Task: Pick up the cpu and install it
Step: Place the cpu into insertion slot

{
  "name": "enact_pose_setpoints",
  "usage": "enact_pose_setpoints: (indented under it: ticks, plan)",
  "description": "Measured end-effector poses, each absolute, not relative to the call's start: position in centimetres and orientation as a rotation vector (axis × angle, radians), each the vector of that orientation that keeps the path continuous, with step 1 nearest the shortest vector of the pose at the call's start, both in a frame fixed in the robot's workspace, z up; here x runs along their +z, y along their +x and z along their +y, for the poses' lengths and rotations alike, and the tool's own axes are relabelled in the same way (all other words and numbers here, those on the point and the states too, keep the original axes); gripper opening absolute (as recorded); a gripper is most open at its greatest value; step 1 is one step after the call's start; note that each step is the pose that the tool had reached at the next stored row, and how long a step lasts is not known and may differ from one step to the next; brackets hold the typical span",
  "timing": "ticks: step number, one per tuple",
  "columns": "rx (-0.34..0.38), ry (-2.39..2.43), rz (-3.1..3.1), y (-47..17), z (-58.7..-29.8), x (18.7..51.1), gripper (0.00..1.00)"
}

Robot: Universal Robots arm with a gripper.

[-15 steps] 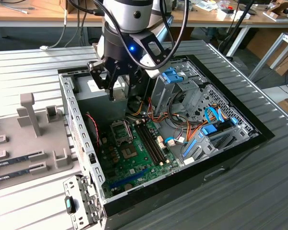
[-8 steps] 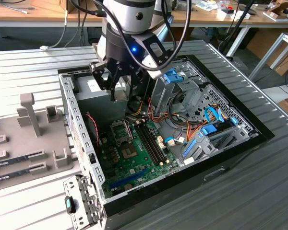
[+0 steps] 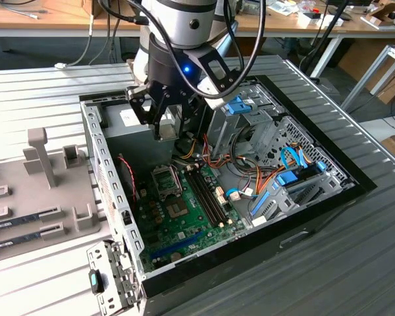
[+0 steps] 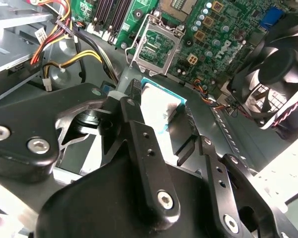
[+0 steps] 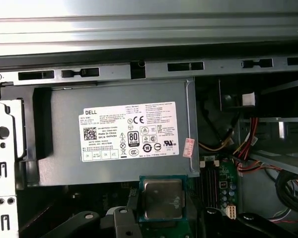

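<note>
Silver-and-black robot arm stands over the open black desktop computer case, which lies on the ribbed grey metal desk. The jaws are closed on the small flat square cpu with its silver top and green rim, one black finger on each of two opposite edges. In the first wrist view the cpu is held clear of the board, near the grey metal power supply box with its white label. The metal-framed processor socket on the green motherboard is apart from the chip. Black case fan is seated beside the board. Long dark memory sticks lie in a grey holder at the exterior view's left.
</note>
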State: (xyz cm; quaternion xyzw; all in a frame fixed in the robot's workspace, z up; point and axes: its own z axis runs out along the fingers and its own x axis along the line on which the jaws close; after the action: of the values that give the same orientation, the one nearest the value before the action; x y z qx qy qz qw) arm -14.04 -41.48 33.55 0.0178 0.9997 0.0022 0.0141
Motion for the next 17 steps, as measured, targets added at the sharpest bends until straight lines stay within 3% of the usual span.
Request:
enact_pose_setpoints:
  ticks: [17]
  plan:
    - [0.006,0.055,3.113,-13.51,-41.69,33.58,0.47]
